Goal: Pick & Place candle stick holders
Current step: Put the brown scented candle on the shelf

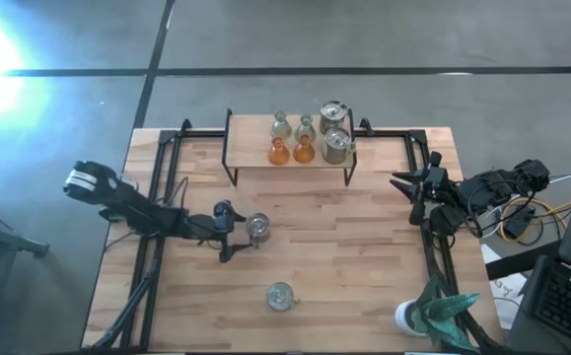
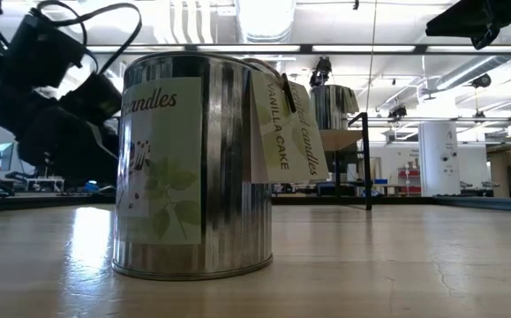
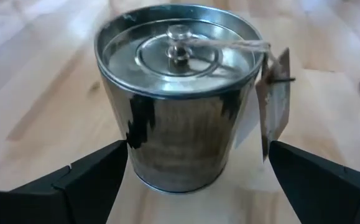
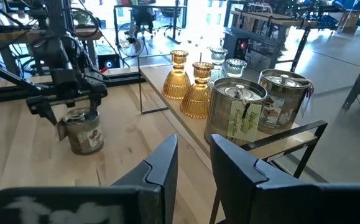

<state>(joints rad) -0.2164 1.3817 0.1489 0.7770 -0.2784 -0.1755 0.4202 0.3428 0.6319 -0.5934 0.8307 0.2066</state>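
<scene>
The left claw [image 1: 249,237] sits low over the middle of the light wooden slatted desk [image 1: 364,296]. Its two dark fingers [image 3: 89,180] stand wide apart, close to a silvery metal candle tin with a lid knob and a paper tag on string [image 1: 257,229]. In the left wrist view the tin is still in front of the open fingers, so the claw is not gripping it. The tin stands upright on the desk.

A second silvery lidded tin with a "candles" label and a "vanilla cake" tag [image 2: 193,168] stands upright nearer the front edge of the desk, well apart from the left claw.

A low black-framed wooden shelf [image 1: 250,158] stands at the far middle of the desk. On it are two more silvery lidded tins [image 4: 239,115], side by side at the shelf's right end. Beside them stand two small amber-orange glass holders [image 4: 197,90] in the front row and two small pale green glass holders [image 4: 220,59] behind them. All appear upright.

The right claw [image 1: 401,183] waits at the right edge of the desk, raised and well apart from the shelf. Its fingers [image 4: 155,168] are nearly together with only a narrow slot between them, and nothing is held.

A white pot with a teal plant [image 1: 433,314] stands at the front right corner of the desk; its base is probably on the desk edge, though the view is poor there.
</scene>
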